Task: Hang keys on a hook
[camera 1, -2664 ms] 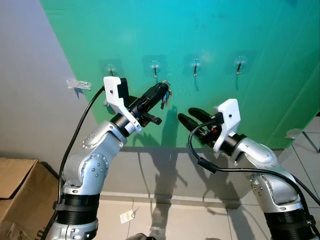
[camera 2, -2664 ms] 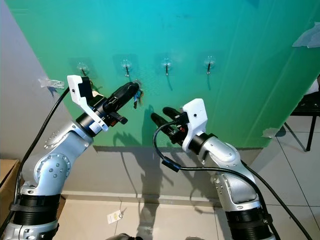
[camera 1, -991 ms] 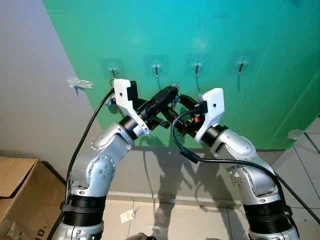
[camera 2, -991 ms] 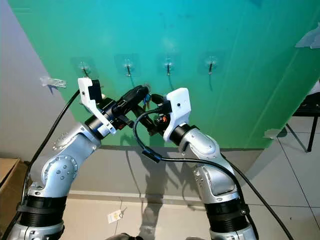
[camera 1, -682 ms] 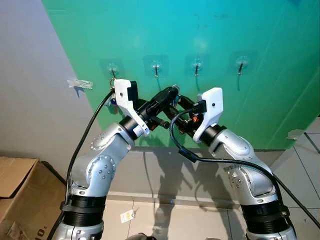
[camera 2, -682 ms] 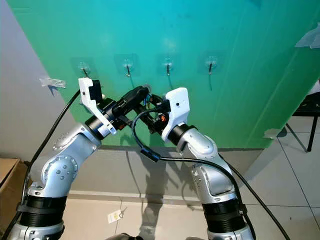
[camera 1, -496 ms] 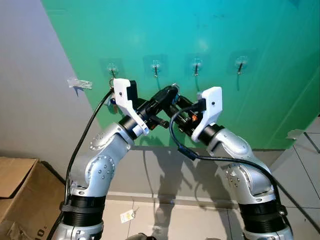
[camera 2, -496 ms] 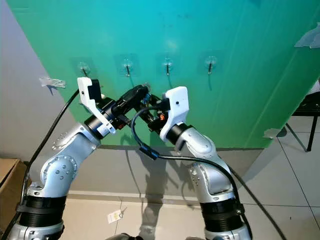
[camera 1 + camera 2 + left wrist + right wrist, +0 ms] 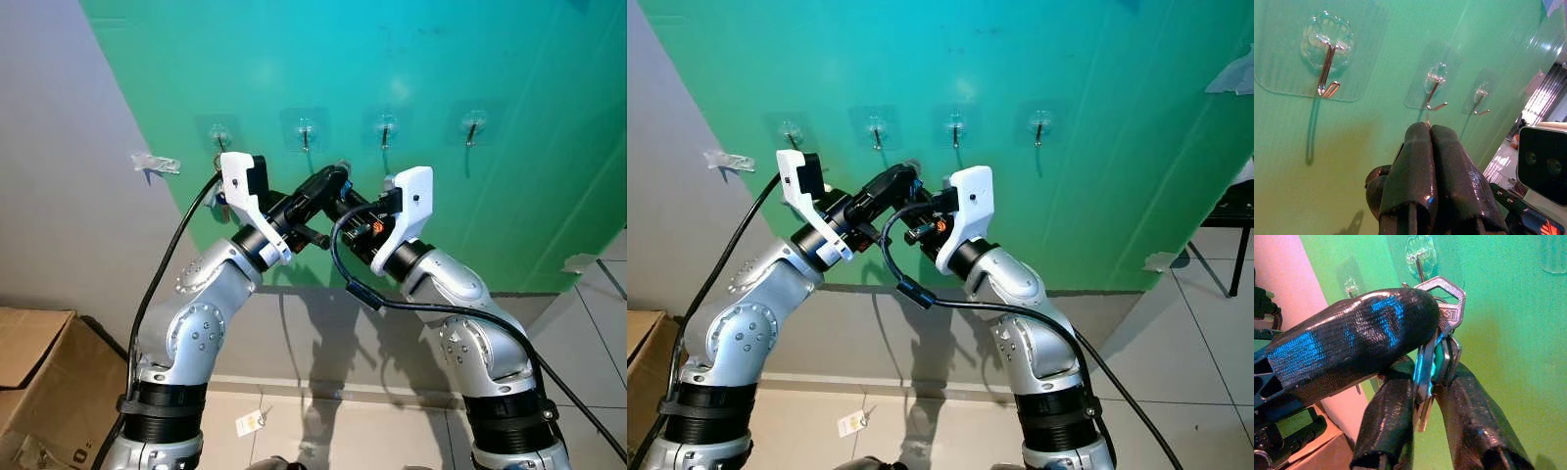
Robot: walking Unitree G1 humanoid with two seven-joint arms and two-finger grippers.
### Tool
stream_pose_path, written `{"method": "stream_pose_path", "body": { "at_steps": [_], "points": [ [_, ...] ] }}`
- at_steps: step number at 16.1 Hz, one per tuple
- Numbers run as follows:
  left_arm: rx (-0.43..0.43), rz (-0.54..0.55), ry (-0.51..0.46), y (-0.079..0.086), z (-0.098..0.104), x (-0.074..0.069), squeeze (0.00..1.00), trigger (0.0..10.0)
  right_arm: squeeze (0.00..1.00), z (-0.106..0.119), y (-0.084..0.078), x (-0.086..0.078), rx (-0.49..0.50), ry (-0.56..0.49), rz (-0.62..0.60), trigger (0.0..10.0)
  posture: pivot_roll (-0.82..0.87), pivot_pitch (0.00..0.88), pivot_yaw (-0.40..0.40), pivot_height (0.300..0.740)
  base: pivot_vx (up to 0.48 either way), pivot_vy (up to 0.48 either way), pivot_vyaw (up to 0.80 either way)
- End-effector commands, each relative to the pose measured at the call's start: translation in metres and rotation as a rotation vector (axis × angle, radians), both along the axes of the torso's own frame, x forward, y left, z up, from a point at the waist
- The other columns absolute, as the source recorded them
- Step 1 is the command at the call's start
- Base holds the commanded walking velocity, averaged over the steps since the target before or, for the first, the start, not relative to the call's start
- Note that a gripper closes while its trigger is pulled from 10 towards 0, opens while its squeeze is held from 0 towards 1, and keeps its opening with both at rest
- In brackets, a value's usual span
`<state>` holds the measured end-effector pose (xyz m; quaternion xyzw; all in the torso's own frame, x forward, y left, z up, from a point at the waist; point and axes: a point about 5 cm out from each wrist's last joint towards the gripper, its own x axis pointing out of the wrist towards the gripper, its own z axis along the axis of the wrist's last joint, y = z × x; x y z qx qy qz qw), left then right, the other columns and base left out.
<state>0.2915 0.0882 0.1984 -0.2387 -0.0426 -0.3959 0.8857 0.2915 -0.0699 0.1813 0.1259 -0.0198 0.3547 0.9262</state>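
— Whereabouts, the keys (image 9: 1447,298)?

— Up in front of the green panel (image 9: 509,69), well in from its left edge; pinched in the left gripper (image 9: 1430,133), its fingers pressed flat together with no gap; bunch dangling off the tip, one silver key head uppermost, blades pointing down.

— On a hook yet?

— Not yet; held below the row of four hooks along the panel's upper part; lower than the second hook (image 9: 306,133) and the third hook (image 9: 385,131), roughly between the two; in the right wrist view lined up just under one hook, though impossible to tell whether touching it.

— And the right gripper (image 9: 343,202)?

— Raised to meet the left one from the other side, tip to tip; narrowly parted, one of its fingers (image 9: 1471,404) either side of the hanging blades; close against the metal, but hard to say whether actually squeezing.

— Arms crossing?

— Not crossing; angled in from each side to meet at the middle, black cables looping beneath.

— Elsewhere?

— First hook (image 9: 220,137) near the panel's left edge, fourth hook (image 9: 471,127) toward the right; another bunch of keys on the first, the fourth bare; a scrap of clear tape (image 9: 155,163) on the grey wall (image 9: 59,117) beside the panel; a cardboard box (image 9: 34,377) down at the lower left on the floor; a small paper tag (image 9: 250,423) lying on the tiles (image 9: 333,431) between the arms.
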Motion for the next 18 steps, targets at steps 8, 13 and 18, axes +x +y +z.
{"method": "stream_pose_path", "body": {
  "at_steps": [8, 13, 18],
  "points": [
    [0.089, -0.009, -0.022, 0.000, -0.003, -0.001, 1.00, 0.0, 0.00, 0.006, -0.007, 0.007, 0.003, -0.024, -0.059, 0.0, -0.16, 0.000, 0.124, 0.740, 0.000, 0.000, 0.00],
    [0.186, 0.031, -0.018, 0.003, -0.007, 0.005, 1.00, 10.0, 0.00, 0.003, -0.010, 0.007, -0.007, -0.016, -0.070, 0.0, -0.16, 0.003, 0.126, 0.740, 0.000, 0.000, 0.00],
    [0.205, 0.051, -0.032, 0.005, -0.007, 0.006, 1.00, 10.0, 0.00, 0.000, -0.019, 0.009, -0.031, -0.008, -0.094, 0.0, -0.16, 0.007, 0.122, 0.740, 0.000, 0.000, 0.00]
  ]
}}
